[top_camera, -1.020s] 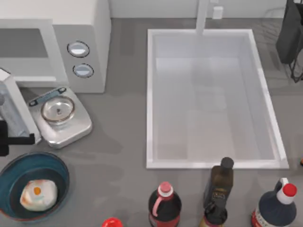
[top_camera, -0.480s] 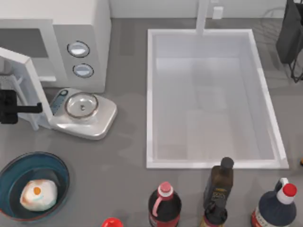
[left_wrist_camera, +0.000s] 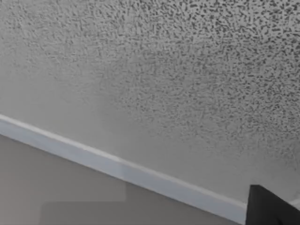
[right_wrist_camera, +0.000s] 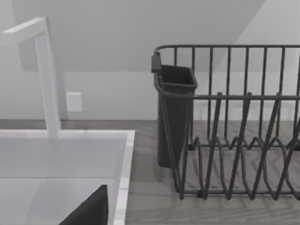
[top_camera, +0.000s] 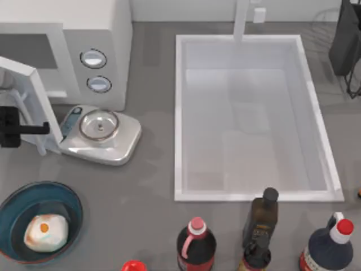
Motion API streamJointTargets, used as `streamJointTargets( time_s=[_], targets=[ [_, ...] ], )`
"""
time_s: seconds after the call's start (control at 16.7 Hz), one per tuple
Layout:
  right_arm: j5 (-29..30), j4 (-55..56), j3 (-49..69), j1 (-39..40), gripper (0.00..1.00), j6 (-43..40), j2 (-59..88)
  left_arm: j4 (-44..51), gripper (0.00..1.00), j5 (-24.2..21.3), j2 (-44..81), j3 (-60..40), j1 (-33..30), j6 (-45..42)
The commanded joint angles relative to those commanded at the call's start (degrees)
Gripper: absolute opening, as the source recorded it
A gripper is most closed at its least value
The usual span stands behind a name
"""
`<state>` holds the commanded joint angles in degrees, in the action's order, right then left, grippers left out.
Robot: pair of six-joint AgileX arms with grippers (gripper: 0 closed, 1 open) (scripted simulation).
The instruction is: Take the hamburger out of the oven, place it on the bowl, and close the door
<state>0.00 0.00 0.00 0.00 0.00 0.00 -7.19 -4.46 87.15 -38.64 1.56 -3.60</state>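
The white oven [top_camera: 96, 22] stands at the back left with its door [top_camera: 31, 90] partly open, swung out toward the table's front. My left gripper [top_camera: 22, 129] is at the far left edge, against the door's outer face. The hamburger [top_camera: 45, 232] lies inside the blue bowl [top_camera: 34, 197] at the front left corner, well clear of the gripper. A dark part of my right gripper [right_wrist_camera: 91, 211] shows in the right wrist view, at the bottom edge.
A silver kitchen scale [top_camera: 100, 135] sits right of the door, touching its lower edge. The white sink [top_camera: 180, 113] fills the middle. Several bottles [top_camera: 196, 243] line the front edge. A dark dish rack [right_wrist_camera: 234, 122] stands at the back right.
The door has swung toward the oven with my left gripper moving back along it. The scale was shoved to the right. Almost nothing moved in the last half second.
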Motion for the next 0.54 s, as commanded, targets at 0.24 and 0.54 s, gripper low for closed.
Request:
streamJointTargets(
  time_s=[0.24,0.54],
  targets=[
    [0.0,0.0,0.0,0.0,1.0,0.0,0.0,-0.4,0.0,0.2,11.7,-10.9,-0.5,0.2],
    [0.0,0.0,0.0,0.0,1.0,0.0,0.0,-0.6,0.0,0.5,18.0,-17.3,-0.9,0.4]
  ],
)
